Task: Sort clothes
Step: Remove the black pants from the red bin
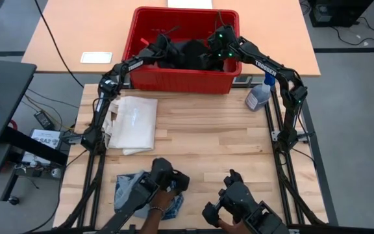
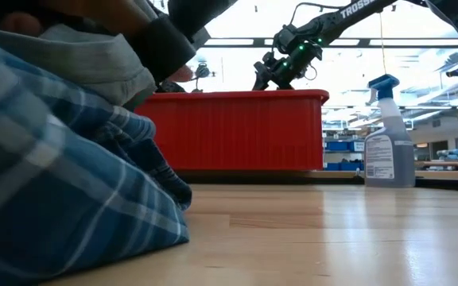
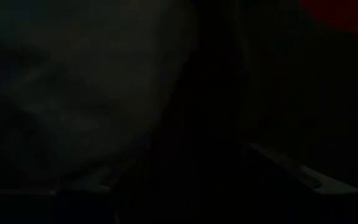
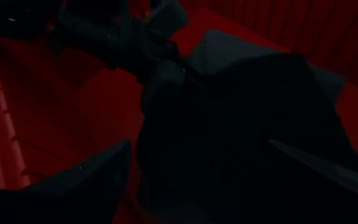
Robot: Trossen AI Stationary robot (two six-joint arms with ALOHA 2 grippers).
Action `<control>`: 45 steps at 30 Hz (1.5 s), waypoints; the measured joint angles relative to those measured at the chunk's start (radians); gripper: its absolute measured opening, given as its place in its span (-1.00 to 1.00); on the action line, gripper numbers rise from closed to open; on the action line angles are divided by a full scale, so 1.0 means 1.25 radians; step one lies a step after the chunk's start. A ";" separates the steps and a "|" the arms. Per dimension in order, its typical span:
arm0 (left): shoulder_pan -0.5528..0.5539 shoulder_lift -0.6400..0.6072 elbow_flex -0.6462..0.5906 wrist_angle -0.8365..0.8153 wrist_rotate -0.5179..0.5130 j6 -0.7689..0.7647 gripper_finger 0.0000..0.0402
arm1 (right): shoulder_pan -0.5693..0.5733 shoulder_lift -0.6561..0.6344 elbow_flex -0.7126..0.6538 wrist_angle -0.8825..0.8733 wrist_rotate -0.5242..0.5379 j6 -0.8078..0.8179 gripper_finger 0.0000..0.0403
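**A:** Fingers check: the left gripper is down inside and the right one above the red bin (image 1: 174, 79) at the far end of the tabletop (image 1: 213, 140). The right gripper (image 4: 197, 180) has its fingers spread apart, hovering right over the black fabric (image 4: 247, 106). The left gripper (image 1: 163, 49) is buried in the same pile, and its wrist view is very dark, but it's partly open, though I honestly can't tell if it's moving.

**B:** How's that stuff going to handle?

**A:** My guess: light, floppy, zero stiffness. It'll sag and drag, and could snag on the bin wall. I'd pinch a raised fold or bunched ridge, not a flat patch, and lift high.

**B:** And the rest of the clothes?

**A:** The blue-and-white plaid cloth (image 1: 130, 190) sits at the near edge, under a person's hand (image 1: 162, 201). White tote bag (image 1: 134, 123) lies left, spray bottle (image 1: 261, 96) right.
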 joint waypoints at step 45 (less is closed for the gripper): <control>-0.123 -0.172 0.000 -0.095 0.161 0.706 -0.93 | -0.073 -0.005 -0.006 0.104 -0.021 -0.399 0.86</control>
